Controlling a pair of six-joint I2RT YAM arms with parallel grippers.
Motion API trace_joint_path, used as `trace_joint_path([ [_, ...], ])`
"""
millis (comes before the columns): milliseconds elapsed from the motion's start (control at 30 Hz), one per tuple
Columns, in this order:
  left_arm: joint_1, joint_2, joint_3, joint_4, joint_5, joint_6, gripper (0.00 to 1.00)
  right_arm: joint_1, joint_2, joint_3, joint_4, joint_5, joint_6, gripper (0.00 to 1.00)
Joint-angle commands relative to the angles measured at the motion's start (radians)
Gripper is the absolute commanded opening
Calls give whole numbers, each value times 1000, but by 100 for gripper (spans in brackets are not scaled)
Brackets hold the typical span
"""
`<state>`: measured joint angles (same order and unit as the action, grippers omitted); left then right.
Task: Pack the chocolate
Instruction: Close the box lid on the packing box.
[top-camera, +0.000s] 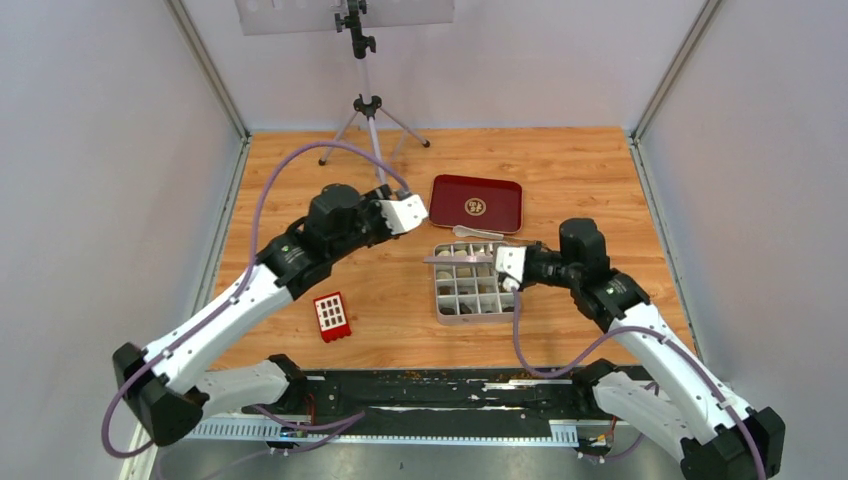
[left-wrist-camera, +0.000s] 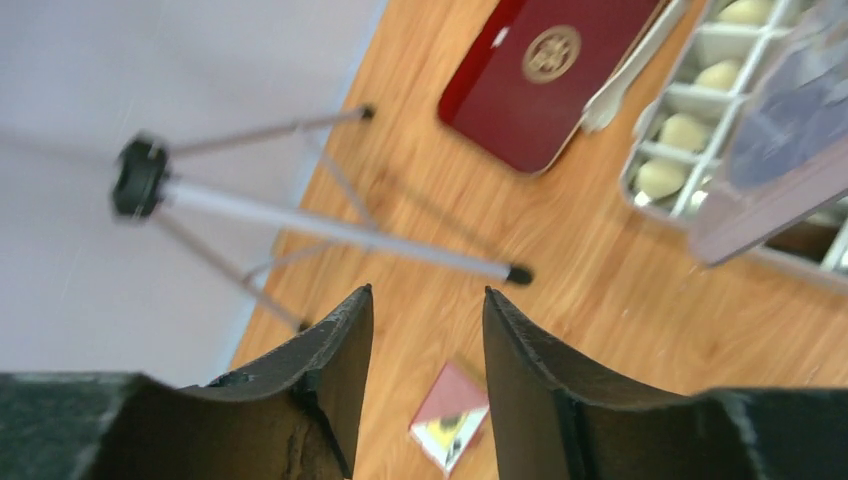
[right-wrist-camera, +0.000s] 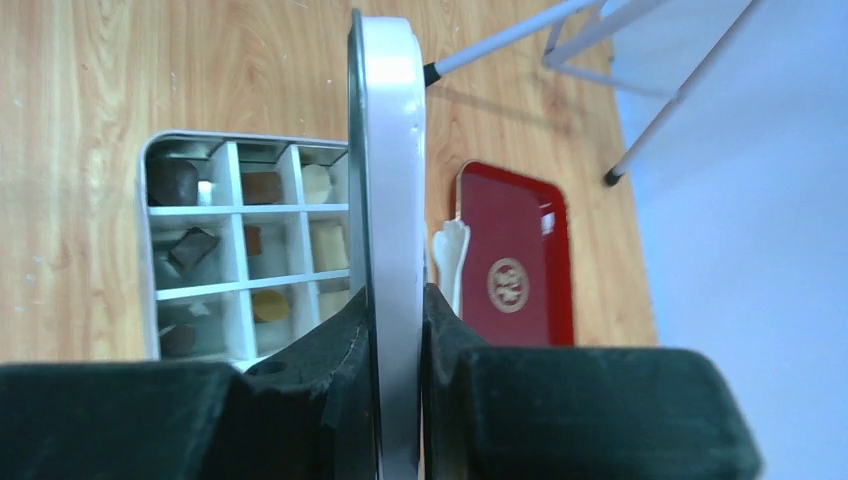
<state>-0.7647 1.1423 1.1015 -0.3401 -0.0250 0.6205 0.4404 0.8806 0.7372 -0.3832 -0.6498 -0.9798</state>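
Covering the chocolates (right-wrist-camera: 172, 182) appears intended: a pink lid (right-wrist-camera: 392, 150) is clamped edge-on by the right end effector (right-wrist-camera: 392, 300). The left end effector (left-wrist-camera: 428, 300) is half-spread, empty.

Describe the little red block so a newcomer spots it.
On the wooden table, look left of the divided metal tin, toward the arm bases. The red block lies alone there; its grid of white squares sets it apart from the larger, flat red tray with a gold emblem.
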Motion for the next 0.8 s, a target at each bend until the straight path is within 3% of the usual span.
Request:
trace_joint_path([
  [0,70,-148,-73,-52,-117,-37,56,87,-84,-92,131,87,-256,6],
  [233,107,-134,-89,-104,-97,-242,62,199,-188,-259,253,188,-489,6],
  [600,109,14,-28,-89,-7,-275,62,244,-227,-147,117,205,-494,5],
  [767,124,86,-15,-43,-51,-320,63,244,-191,-232,231,269,-515,2],
])
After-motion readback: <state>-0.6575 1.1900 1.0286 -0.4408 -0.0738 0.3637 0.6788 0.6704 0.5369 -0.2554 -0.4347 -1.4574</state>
